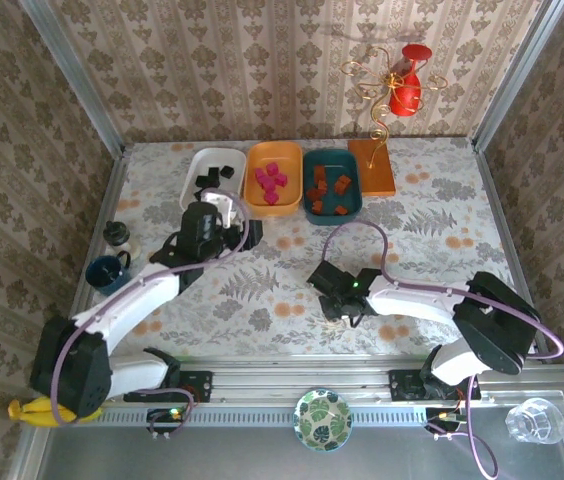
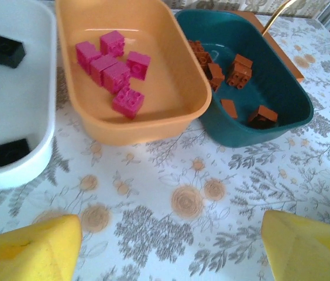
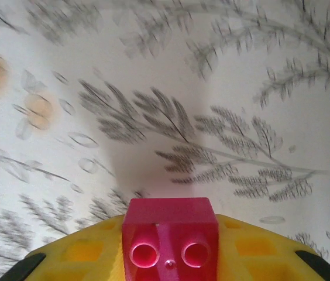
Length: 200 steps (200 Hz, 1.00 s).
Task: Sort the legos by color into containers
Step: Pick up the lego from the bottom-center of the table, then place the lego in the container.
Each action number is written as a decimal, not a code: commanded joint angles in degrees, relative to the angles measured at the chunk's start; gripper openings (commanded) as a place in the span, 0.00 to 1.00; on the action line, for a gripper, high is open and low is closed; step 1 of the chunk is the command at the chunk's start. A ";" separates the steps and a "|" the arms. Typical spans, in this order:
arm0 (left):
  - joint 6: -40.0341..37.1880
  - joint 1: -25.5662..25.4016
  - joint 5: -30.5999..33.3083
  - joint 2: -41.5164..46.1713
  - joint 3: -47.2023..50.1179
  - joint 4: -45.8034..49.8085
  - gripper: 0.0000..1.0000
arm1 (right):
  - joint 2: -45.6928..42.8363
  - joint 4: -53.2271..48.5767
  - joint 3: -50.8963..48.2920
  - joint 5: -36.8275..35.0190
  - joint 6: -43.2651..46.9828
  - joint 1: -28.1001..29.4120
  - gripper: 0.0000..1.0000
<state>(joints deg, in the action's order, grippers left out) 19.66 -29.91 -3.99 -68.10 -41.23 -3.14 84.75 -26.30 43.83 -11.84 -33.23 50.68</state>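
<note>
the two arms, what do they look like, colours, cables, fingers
The left arm and right arm share white shells, black joints and black wrist housings. A purple cable loops along each. The left pincer and right pincer have yellow plastic fingers, the right's with square recesses.

Black legos (image 2: 6, 50) occupy white tray (image 2: 19, 99), pink legos (image 2: 117, 75) orange-yellow tray (image 2: 171, 88), brown legos (image 2: 241, 69) teal tray (image 2: 288, 99).

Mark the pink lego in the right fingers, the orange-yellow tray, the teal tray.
pink lego (image 3: 169, 240), right wrist view, studded face.
orange-yellow tray (image 2: 144, 132), left wrist view, near outer wall.
teal tray (image 2: 288, 93), left wrist view, bare inner wall.
</note>
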 commanded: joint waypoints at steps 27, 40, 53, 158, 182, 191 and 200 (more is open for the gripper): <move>3.01 0.38 5.44 13.13 9.24 1.86 0.84 | 1.20 15.21 9.74 2.24 2.03 -6.80 0.31; 3.34 0.72 5.92 16.70 11.22 3.27 0.85 | 4.24 18.38 13.50 3.79 1.95 -9.05 0.31; 3.69 0.99 6.01 19.97 12.82 4.71 0.86 | 7.99 20.71 18.01 4.18 1.94 -10.53 0.31; 0.65 1.74 4.15 26.13 12.13 12.84 0.87 | 42.41 10.44 63.13 6.63 5.47 -19.74 0.54; 0.03 2.35 5.42 26.13 13.06 11.54 0.89 | 36.05 11.05 58.54 6.56 8.07 -19.74 0.67; -0.22 2.69 5.88 26.22 13.36 11.02 0.89 | 32.70 11.89 55.12 6.69 8.73 -19.83 0.69; -0.64 3.14 6.45 26.50 13.67 10.43 0.89 | 28.28 13.58 50.52 6.66 9.24 -19.83 0.72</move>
<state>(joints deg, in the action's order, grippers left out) 21.17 -27.94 0.56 -42.76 -27.42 8.16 124.44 -12.60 101.14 -5.74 -27.31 30.33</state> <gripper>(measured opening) 0.891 0.690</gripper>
